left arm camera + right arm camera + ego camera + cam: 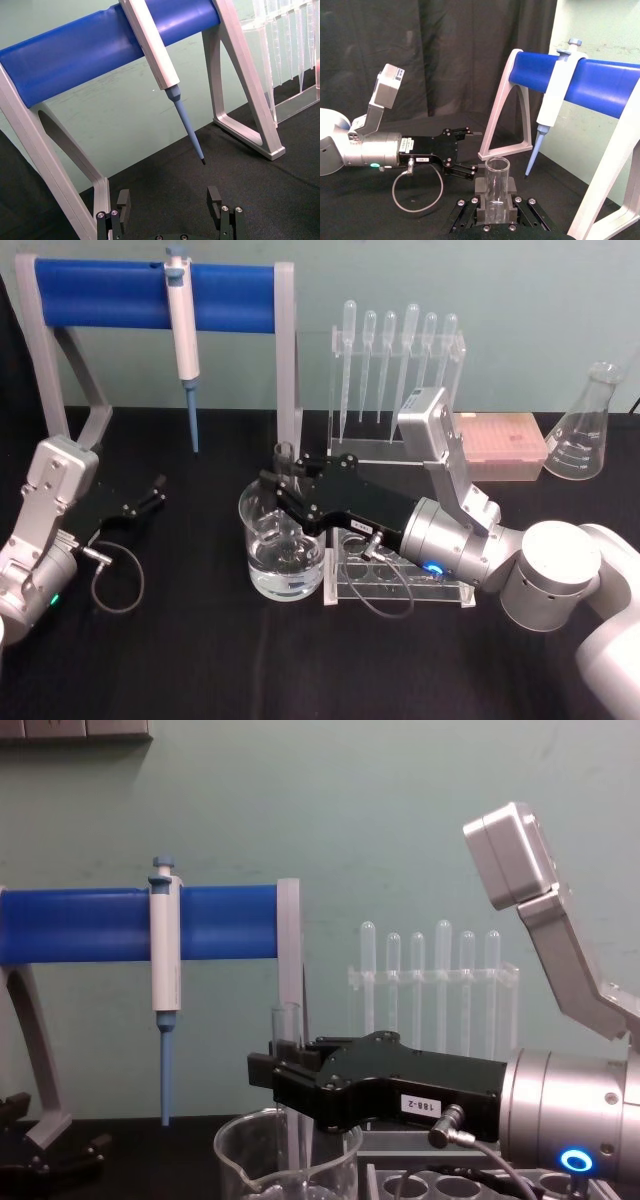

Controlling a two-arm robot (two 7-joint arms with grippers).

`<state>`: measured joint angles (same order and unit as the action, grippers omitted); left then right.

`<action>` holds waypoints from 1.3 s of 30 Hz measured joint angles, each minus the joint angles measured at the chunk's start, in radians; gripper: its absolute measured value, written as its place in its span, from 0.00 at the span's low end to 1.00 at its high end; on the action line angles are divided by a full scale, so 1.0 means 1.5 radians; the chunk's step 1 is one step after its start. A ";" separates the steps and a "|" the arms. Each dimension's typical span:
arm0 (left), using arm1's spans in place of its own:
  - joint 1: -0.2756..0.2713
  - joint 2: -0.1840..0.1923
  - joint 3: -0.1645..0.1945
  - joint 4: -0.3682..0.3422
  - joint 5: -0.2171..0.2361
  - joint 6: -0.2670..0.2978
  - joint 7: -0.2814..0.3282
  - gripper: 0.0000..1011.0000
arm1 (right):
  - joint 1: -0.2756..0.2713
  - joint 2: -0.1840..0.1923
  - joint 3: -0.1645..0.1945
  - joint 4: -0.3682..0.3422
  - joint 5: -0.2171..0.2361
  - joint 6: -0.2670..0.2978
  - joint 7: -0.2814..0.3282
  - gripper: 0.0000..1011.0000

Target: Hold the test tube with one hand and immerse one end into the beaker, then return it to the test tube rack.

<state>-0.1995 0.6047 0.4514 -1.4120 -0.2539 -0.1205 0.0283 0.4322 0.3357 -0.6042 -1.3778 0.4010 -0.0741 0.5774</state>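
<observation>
Over the beaker (250, 532), the right gripper (283, 480) clamps the upright test tube (285, 453).

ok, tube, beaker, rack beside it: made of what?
Tube: clear glass by the look, glossy, fully see-through.
Beaker: likely glass too, clear, rolled rim, liquid visible inside.
Rack: seemingly clear acrylic, glossy edges; could be another plastic.

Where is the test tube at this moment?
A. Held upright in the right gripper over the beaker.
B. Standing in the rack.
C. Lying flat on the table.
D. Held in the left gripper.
A: the right gripper is shut on the test tube, which stands upright with its lower part inside the rim of the beaker; the left gripper sits open off to the left.
</observation>
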 joint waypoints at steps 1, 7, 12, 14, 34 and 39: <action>0.000 0.000 0.000 0.000 0.000 0.000 0.000 0.99 | 0.000 0.000 0.000 0.000 0.000 0.000 0.000 0.22; 0.000 0.000 0.000 0.000 0.000 0.000 0.000 0.99 | 0.000 0.000 0.000 0.000 0.000 0.000 0.000 0.22; 0.000 0.000 0.000 0.000 0.000 0.000 0.000 0.99 | 0.000 0.000 0.000 0.000 0.000 0.000 0.000 0.22; 0.000 0.000 0.000 0.000 0.000 0.000 0.000 0.99 | 0.000 0.000 0.000 0.000 0.000 0.000 0.000 0.22; 0.000 0.000 0.000 0.000 0.000 0.000 0.000 0.99 | 0.000 0.000 0.000 0.000 0.000 0.000 0.000 0.22; 0.000 0.000 0.000 0.000 0.000 0.000 0.000 0.99 | 0.000 0.000 0.000 0.000 0.000 0.000 0.000 0.22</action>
<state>-0.1995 0.6047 0.4514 -1.4120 -0.2538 -0.1205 0.0283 0.4322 0.3357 -0.6042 -1.3778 0.4010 -0.0742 0.5774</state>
